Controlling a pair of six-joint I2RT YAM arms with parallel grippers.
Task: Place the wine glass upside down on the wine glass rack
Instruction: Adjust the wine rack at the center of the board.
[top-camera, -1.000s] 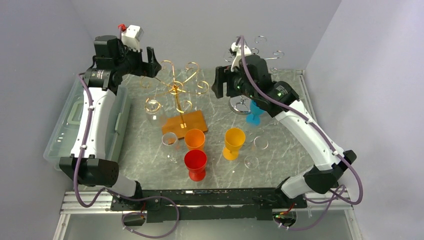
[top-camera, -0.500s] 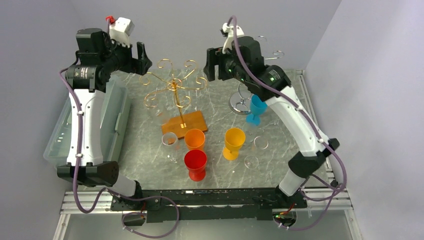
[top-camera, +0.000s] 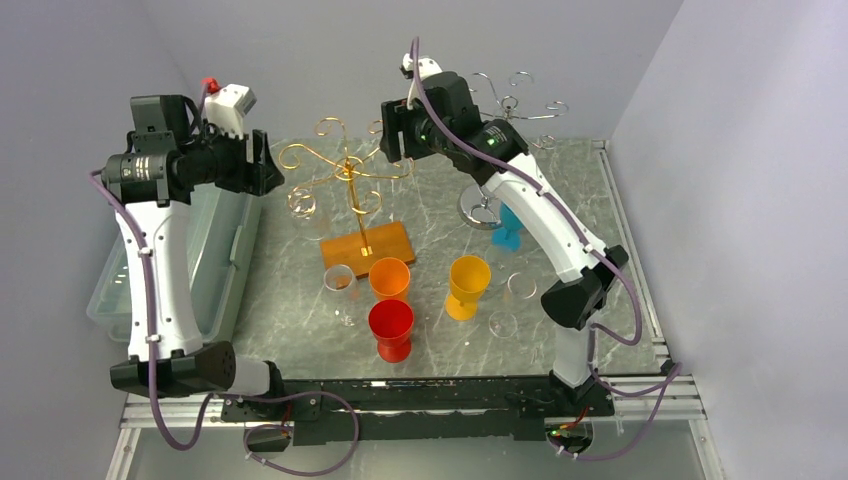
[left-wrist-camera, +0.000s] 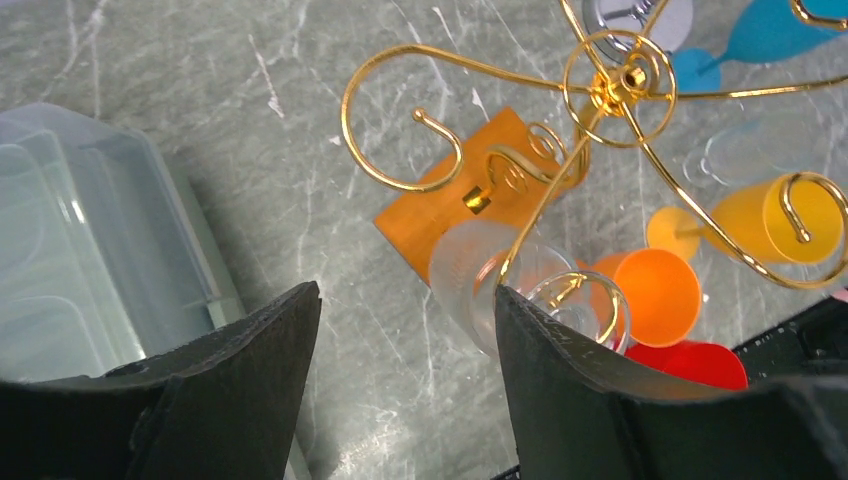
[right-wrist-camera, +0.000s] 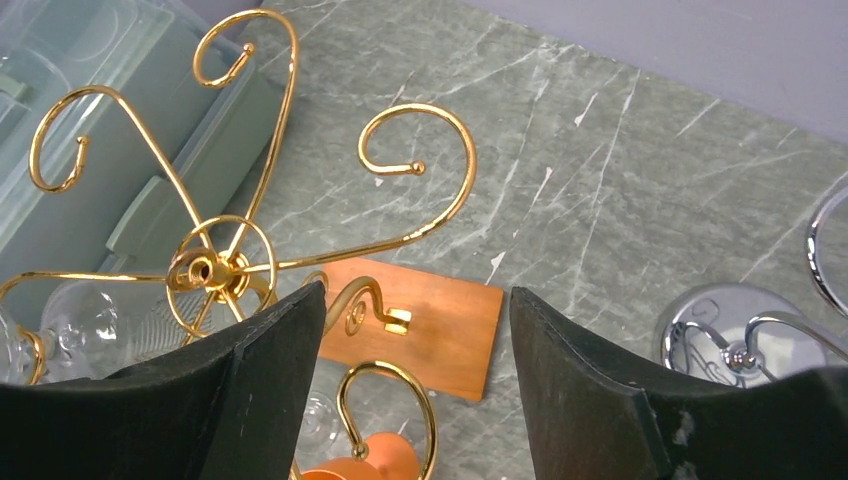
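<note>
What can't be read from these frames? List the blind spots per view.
- Top view: blue glass, bowl partly under the right arm.
- Top view: clear glass too faint; upright or inverted, cannot tell.
- Left wrist view: frosted glass by the gold rack, part covered by a left gripper finger; its hold on the hook unclear.
- Right wrist view: chrome rack cut by the edge and a right gripper finger.
</note>
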